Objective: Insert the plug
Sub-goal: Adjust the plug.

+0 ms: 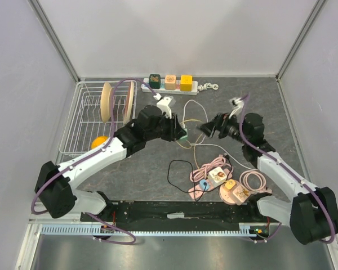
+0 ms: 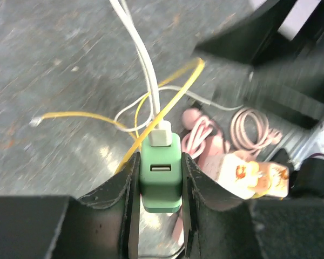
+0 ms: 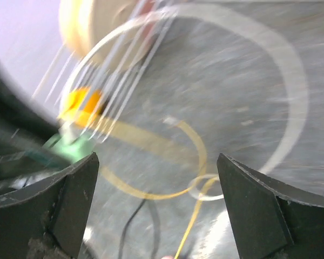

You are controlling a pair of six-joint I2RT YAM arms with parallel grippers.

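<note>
My left gripper (image 2: 160, 166) is shut on a small green charger block (image 2: 161, 175), which it holds off the table. A white plug (image 2: 161, 134) on a white cable (image 2: 139, 51) sits in the block's upper port; the lower port is empty. From above, the left gripper (image 1: 177, 130) and the green block (image 1: 182, 135) are at mid-table. My right gripper (image 1: 205, 129) faces them from the right, a short gap away. In the blurred right wrist view the right gripper (image 3: 157, 181) stands wide open with nothing between its fingers, and the green block (image 3: 70, 147) shows at the left.
A yellow cable (image 2: 170, 105) loops on the table under the block. A power strip (image 1: 172, 84) with three coloured adapters lies at the back. A wire dish rack (image 1: 81, 121) with plates stands left. Pink coiled cables and chargers (image 1: 217, 175) and a black cable (image 1: 177, 169) lie in front.
</note>
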